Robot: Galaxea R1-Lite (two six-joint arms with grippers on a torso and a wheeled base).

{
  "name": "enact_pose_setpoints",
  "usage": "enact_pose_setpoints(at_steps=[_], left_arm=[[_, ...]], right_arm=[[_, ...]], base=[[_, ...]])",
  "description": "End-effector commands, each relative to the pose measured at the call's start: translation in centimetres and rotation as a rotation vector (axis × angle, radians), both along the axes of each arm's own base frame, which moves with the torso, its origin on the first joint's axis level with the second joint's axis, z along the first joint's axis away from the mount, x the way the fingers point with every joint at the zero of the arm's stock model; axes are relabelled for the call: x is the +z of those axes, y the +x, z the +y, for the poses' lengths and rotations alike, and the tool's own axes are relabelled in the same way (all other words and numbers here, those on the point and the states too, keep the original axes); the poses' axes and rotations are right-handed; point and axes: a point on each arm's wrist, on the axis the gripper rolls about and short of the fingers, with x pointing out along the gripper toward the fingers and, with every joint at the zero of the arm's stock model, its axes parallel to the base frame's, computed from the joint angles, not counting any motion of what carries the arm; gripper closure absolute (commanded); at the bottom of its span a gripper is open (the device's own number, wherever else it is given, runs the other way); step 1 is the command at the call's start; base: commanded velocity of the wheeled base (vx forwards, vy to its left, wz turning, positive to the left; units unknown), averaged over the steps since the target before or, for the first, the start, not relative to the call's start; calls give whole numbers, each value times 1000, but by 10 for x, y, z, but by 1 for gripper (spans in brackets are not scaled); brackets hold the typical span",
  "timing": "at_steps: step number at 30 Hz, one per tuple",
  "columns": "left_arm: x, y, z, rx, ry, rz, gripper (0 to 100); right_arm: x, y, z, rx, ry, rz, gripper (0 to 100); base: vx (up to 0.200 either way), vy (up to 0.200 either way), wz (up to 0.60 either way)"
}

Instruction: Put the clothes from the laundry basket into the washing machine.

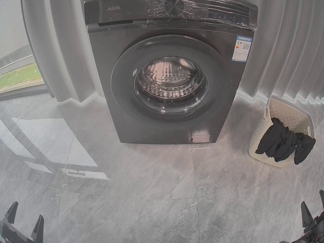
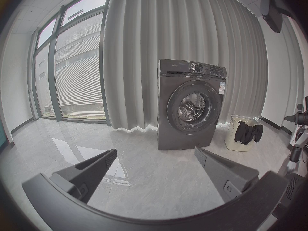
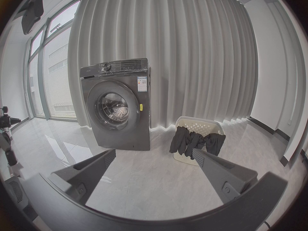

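Two grippers with fingers spread and empty, left gripper (image 1: 26,217) at lower left of the frame, right gripper (image 1: 313,204) at lower right, dark clothes (image 1: 285,144) draped over the front rim of the laundry basket (image 1: 292,115) at right, washing machine (image 1: 168,68) upper centre, round door closed, grey tiled floor (image 1: 135,186).

Bare room: washing machine (image 1: 168,68), curtains (image 2: 179,32)
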Motion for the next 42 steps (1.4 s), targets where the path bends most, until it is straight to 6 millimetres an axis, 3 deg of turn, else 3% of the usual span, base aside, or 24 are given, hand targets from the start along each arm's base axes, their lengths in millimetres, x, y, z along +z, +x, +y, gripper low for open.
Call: enact_pose_setpoints(at_steps=[1,37,42], left_arm=[[-5,0,0,0,2,2,0],[-5,0,0,3,-8,1,0],[-5,0,0,3,-9,1,0]], right_arm=[[-5,1,0,0,0,18,0],[-5,1,0,0,0,18,0],[-5,1,0,0,0,18,0]], base=[[0,0,0],[0,0,0],[200,0,0]])
